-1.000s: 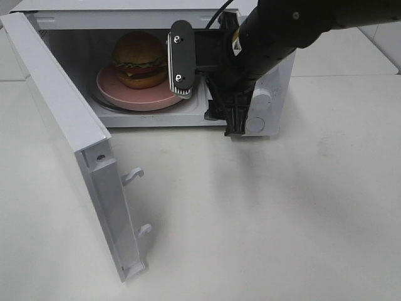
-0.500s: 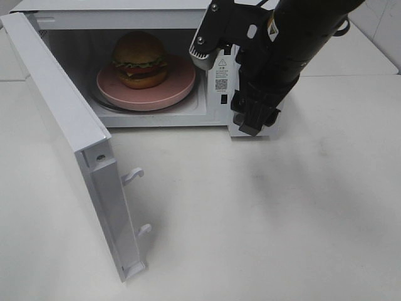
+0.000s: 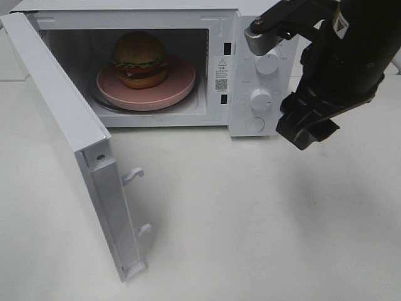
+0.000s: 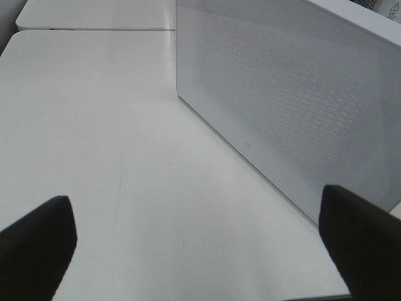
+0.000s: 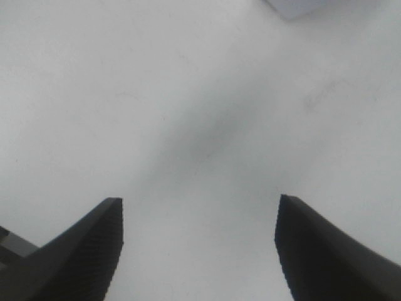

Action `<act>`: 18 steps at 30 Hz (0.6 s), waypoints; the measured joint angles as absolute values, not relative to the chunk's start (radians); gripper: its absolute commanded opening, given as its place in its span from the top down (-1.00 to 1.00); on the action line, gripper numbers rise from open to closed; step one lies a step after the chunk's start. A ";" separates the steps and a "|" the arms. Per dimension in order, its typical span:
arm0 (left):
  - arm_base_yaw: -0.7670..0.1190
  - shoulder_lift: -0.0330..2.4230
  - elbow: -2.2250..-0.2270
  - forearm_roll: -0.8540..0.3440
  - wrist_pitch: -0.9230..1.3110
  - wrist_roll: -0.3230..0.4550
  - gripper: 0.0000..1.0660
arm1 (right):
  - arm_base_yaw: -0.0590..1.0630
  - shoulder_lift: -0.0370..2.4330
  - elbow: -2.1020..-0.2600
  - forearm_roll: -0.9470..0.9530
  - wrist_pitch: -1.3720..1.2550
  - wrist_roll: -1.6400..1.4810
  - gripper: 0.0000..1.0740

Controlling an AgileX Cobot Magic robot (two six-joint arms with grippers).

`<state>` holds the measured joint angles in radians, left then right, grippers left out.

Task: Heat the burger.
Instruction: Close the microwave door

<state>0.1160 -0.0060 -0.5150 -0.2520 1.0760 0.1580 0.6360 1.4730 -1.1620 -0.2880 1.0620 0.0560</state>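
- Visible from high up only: burger (image 3: 140,58) on pink plate (image 3: 180,84) inside microwave (image 3: 219,19), door (image 3: 56,119) open.
- Left wrist only: left gripper (image 4: 194,200) spread wide, holding nothing, facing door's dotted outer face.
- Right wrist only: right gripper (image 5: 199,204) parted, holding nothing, over white table (image 5: 188,94).

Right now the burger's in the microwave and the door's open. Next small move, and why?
Probably swing the door shut with the left pincer. The burger already sits on the pink plate inside the microwave, the door stands wide open, the left pincer faces its outer side, and the right pincer hangs open and empty.
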 measured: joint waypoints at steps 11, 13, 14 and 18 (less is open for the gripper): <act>0.116 -0.006 -0.515 -0.252 1.076 0.158 -0.83 | 0.636 1.383 -1.156 -0.236 1.139 0.086 -0.26; 0.116 -0.006 -0.515 -0.252 1.076 0.158 -0.83 | 0.636 1.359 -1.136 -0.227 1.145 0.086 -0.26; 0.116 -0.006 -0.515 -0.252 1.076 0.158 -0.83 | 0.636 1.327 -1.102 -0.219 1.140 0.091 -0.26; 0.116 -0.006 -0.515 -0.252 1.076 0.158 -0.83 | 0.636 1.280 -1.040 -0.212 1.124 0.108 -0.26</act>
